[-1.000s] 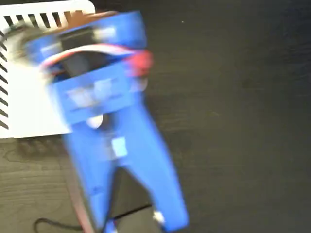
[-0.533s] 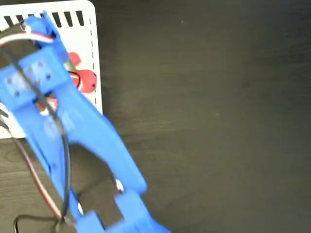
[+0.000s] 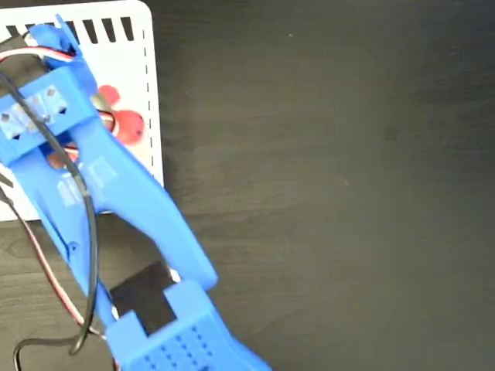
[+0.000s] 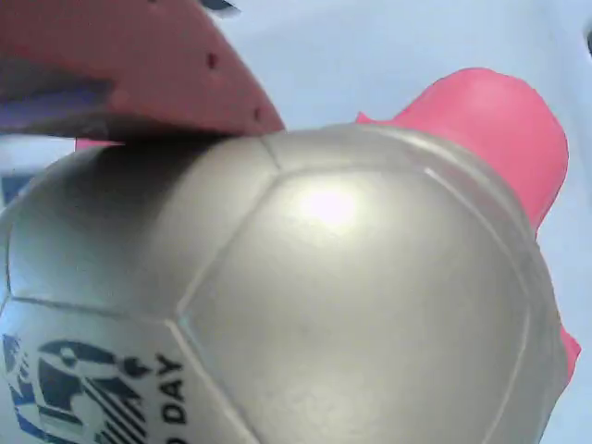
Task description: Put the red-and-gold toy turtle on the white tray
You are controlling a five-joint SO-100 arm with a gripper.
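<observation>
Coral-red head and feet of the red-and-gold toy turtle [image 3: 126, 125] show beside the blue arm [image 3: 116, 201], over the white tray [image 3: 138, 46] near its dashed right edge in the fixed view; the wrist view is filled by its metallic shell [image 4: 305, 305] with a printed mark. A pink finger [image 4: 139, 65] presses the shell's upper side, so the gripper [image 3: 81, 127] appears clamped on the turtle. A second ago the arm stood across the tray's right edge; it now hangs further over the tray, so release appears to be the remaining step.
</observation>
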